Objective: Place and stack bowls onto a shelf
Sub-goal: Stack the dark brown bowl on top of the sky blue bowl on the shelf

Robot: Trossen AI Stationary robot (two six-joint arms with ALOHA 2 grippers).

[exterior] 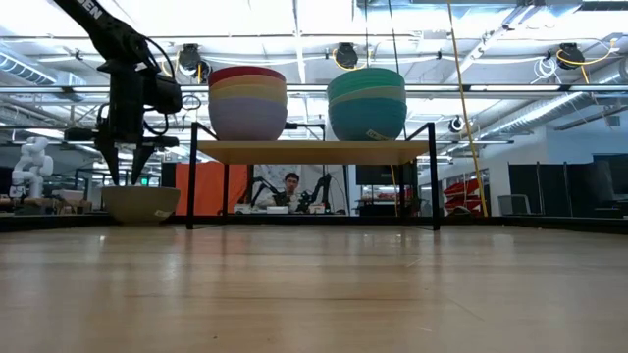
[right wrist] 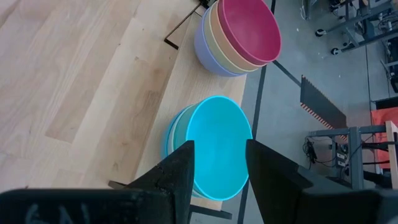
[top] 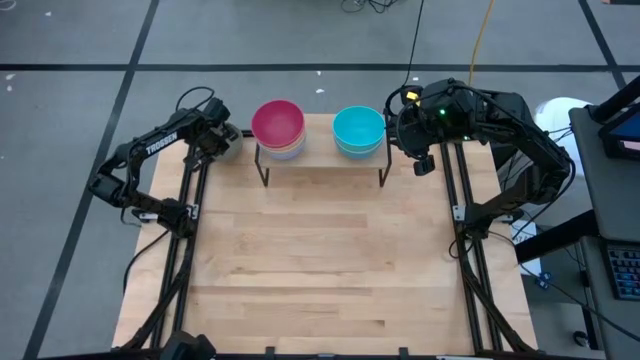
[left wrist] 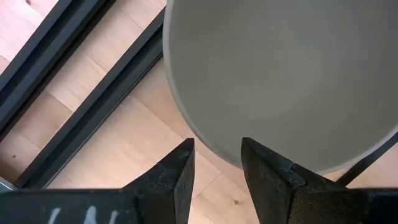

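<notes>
Nothing sitting on the near stretch of the surface (top: 320,260), just bare wood. Farther back, shelf (top: 322,156) standing at the far edge, carrying two stacks: magenta-topped stack (top: 278,127) on its left part, cyan-topped stack (top: 358,130) on its right, a gap showing between them.

Left tool (left wrist: 216,171) hanging right over the last loose one, the grey bowl (left wrist: 280,81), which is sitting on the surface just left of the shelf. Fingers (left wrist: 177,177) spread, straddling the near rim, gripping nothing yet. Right tool (right wrist: 217,168) hovering high just right of the cyan stack, angled toward it, fingers apart, empty too.

Probably lining up a rim pinch on the grey bowl. Risky bits, guessing here: thin rim grip letting the bowl swing or slip on the lift; coming down slightly off and shoving the bowl into the shelf leg; then setting it onto an already tall stack and tipping the lot off the back edge. Also both arms crowding the shelf, so maybe a clash.
</notes>
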